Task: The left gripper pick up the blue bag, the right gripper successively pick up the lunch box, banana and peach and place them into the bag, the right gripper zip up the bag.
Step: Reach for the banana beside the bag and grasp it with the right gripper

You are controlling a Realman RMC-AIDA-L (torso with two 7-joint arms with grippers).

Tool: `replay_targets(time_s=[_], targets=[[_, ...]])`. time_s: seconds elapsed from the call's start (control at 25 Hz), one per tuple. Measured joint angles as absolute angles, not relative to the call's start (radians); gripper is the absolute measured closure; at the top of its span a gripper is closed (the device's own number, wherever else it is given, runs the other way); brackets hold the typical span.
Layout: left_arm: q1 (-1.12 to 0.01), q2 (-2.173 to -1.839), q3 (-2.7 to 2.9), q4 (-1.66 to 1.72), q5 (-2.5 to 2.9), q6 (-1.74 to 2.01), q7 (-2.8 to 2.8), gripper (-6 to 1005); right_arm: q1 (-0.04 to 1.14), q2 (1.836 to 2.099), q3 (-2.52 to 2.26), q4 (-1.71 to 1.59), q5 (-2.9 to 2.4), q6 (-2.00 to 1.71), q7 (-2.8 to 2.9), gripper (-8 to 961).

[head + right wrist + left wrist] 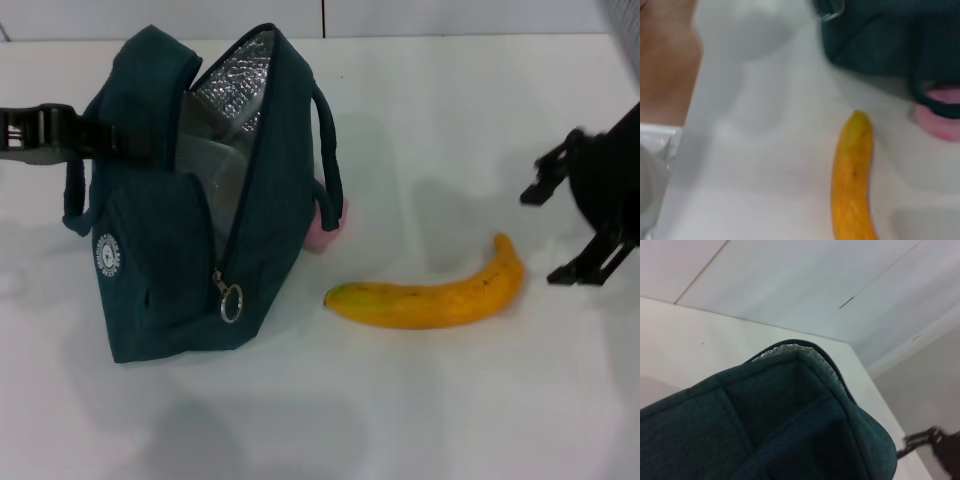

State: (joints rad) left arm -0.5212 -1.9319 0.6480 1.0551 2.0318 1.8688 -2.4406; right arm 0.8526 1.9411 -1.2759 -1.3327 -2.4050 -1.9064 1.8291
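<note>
Even, bright overhead light on the white table (450,420), no hard glare. Soft shadows lie beside the bag (190,200) and under the banana (430,295). Foil lining (235,85) glints faintly. Right gripper (590,215) motion-blurred in head view. Right wrist view soft throughout, banana (852,185) out of focus.

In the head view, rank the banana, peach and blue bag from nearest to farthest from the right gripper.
From the right gripper:
1. banana, just to its left on the table.
2. peach, mostly hidden behind the bag.
3. blue bag, farthest left, gripped by the left gripper.
</note>
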Motion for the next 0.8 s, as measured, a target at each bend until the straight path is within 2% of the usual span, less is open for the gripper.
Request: replay_targets(time_s=[0.08,0.16,0.2,0.44,0.8], targets=[[-0.515,-1.935,0.647,1.054,2.012,1.869,-2.447,954,0.838,1.986,-1.299,-1.333,-2.457,-1.893,1.782,74],[-0.509,-1.935,0.646,1.053,1.999,1.87,-2.453,954,0.817,2.012,-1.334,-1.341,-2.5,-1.856,1.744,81],[-0.508,-1.935,0.646,1.053,1.998,1.87,-2.454,954,0.804,2.016,-1.364,-1.345,-2.511,-1.824,1.733,85],[-0.505,-1.938,0.646,1.047,1.997,1.869,-2.454,954,0.773,2.017,-1.476,-1.319,-2.52,-1.697,1.701,106],[-0.519,-1.944,0.646,1.045,1.996,1.867,-2.455,953,0.797,2.021,-1.529,-1.21,-2.508,-1.615,1.678,138]])
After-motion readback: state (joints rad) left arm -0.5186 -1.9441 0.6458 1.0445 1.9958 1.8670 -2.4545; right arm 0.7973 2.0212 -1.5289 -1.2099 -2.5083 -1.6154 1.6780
